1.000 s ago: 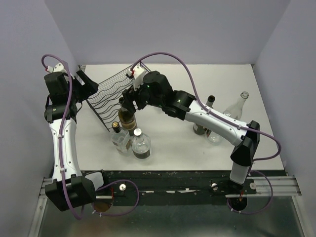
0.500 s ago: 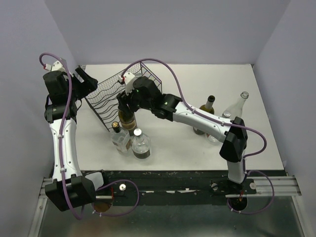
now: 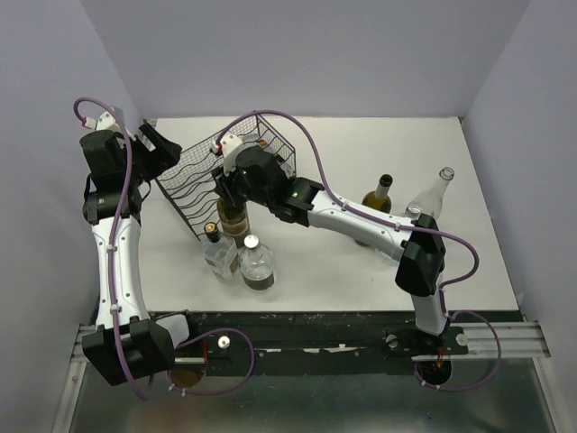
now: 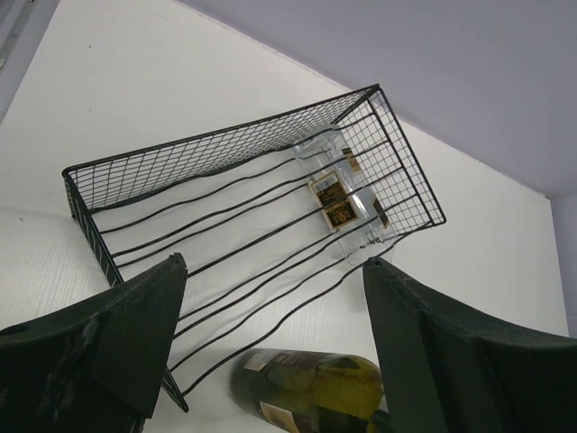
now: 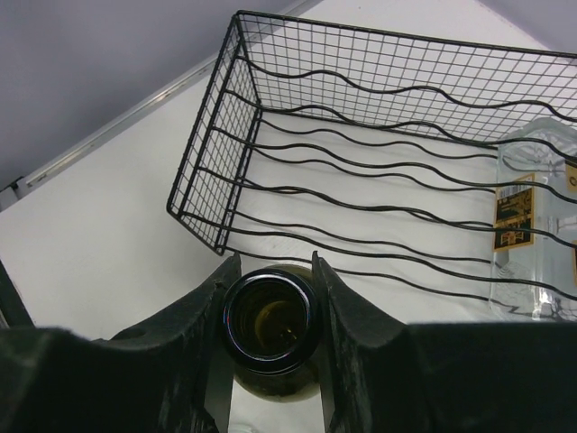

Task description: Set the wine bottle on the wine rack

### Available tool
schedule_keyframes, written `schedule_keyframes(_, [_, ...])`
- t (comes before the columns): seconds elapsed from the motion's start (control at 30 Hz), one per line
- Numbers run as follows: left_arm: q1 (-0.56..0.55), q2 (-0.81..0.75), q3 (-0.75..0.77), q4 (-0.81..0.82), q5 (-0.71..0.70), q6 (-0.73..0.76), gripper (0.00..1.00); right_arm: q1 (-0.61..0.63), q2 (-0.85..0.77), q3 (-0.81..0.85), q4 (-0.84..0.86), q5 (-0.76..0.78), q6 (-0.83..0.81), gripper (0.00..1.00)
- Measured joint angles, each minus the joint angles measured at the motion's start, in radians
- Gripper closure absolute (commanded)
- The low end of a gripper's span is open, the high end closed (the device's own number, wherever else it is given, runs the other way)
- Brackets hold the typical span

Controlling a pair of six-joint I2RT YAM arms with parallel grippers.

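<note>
The black wire wine rack (image 3: 194,176) lies at the back left of the table, also seen in the left wrist view (image 4: 225,207) and the right wrist view (image 5: 379,135). A green wine bottle (image 3: 232,220) stands upright just in front of the rack's near edge. My right gripper (image 5: 273,271) is shut on the neck of this wine bottle (image 5: 270,325), one finger on each side of its dark mouth. My left gripper (image 4: 275,263) hovers open over the rack's left end, holding nothing; the wine bottle (image 4: 311,388) shows below it. A clear labelled bottle (image 4: 338,194) lies in the rack's right end.
Two clear bottles (image 3: 219,253) (image 3: 258,263) stand close in front of the green one. A dark bottle (image 3: 379,194) and a tall clear bottle (image 3: 433,191) stand at the right, beside the right arm's forearm. Walls close in the table on three sides.
My right arm has reached further left and lower, and its jaws have closed on the green bottle's neck. The left arm has hardly moved.
</note>
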Motion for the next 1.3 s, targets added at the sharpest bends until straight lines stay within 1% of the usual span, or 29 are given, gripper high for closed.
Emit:
schedule_keyframes(0.07, [0.0, 0.003, 0.0, 0.005, 0.01, -0.002, 0.1, 0.0, 0.0, 0.001, -0.003, 0.032, 0.001, 0.97])
schedule_keyframes(0.1, [0.0, 0.005, 0.0, 0.006, 0.015, -0.002, 0.1, 0.0, 0.0, 0.002, -0.007, 0.047, 0.001, 0.99])
schedule_keyframes(0.3, [0.0, 0.024, 0.0, 0.019, 0.078, -0.008, 0.08, 0.0, -0.008, 0.01, -0.047, 0.153, -0.002, 0.99])
schedule_keyframes(0.47, [-0.032, 0.029, 0.0, 0.047, 0.153, -0.004, 0.05, -0.006, -0.056, 0.019, -0.16, 0.19, -0.007, 0.99])
schedule_keyframes(0.57, [-0.068, 0.029, 0.001, 0.072, 0.207, 0.011, 0.03, -0.028, -0.109, 0.027, -0.245, 0.189, 0.0, 0.99])
schedule_keyframes(0.7, [-0.122, 0.029, 0.009, 0.102, 0.282, 0.034, 0.01, -0.07, -0.235, 0.002, -0.323, 0.178, 0.025, 0.99])
schedule_keyframes(0.87, [-0.235, 0.024, 0.012, 0.151, 0.325, 0.066, 0.01, -0.15, -0.433, -0.083, -0.367, 0.156, 0.072, 1.0])
schedule_keyframes(0.9, [-0.278, 0.023, 0.01, 0.176, 0.336, 0.067, 0.01, -0.163, -0.465, -0.094, -0.378, 0.157, 0.082, 0.99])
schedule_keyframes(0.97, [-0.329, 0.021, -0.001, 0.232, 0.359, 0.065, 0.01, -0.178, -0.512, -0.101, -0.407, 0.158, 0.092, 0.99])
schedule_keyframes(1.07, [-0.428, 0.005, -0.064, 0.362, 0.385, 0.058, 0.01, -0.185, -0.549, -0.098, -0.459, 0.151, 0.123, 0.99])
schedule_keyframes(1.17, [-0.525, -0.014, -0.147, 0.487, 0.394, 0.059, 0.01, -0.193, -0.552, -0.079, -0.519, 0.14, 0.15, 0.99])
schedule_keyframes(1.3, [-0.636, -0.019, -0.23, 0.613, 0.396, 0.082, 0.01, -0.199, -0.552, -0.063, -0.595, 0.129, 0.175, 0.99])
